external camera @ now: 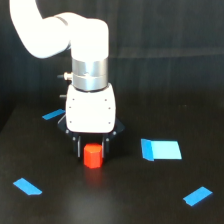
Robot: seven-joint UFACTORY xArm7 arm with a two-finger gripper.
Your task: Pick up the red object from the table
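The red object (pixel 93 156) is a small red-orange short prism on the black table (pixel 165 195), in the lower middle of the exterior view. My gripper (pixel 92 148) points straight down over it from the white arm. Its black fingers (pixel 78 146) stand close to the object's left and right sides, around its upper half. The jaws look still open around it. Its base touches the table.
Flat blue pieces lie on the table: a large one (pixel 160 149) to the exterior view's right of the gripper, one at the lower right (pixel 197 196), one at the lower left (pixel 27 186), and one behind the gripper on the left (pixel 53 114).
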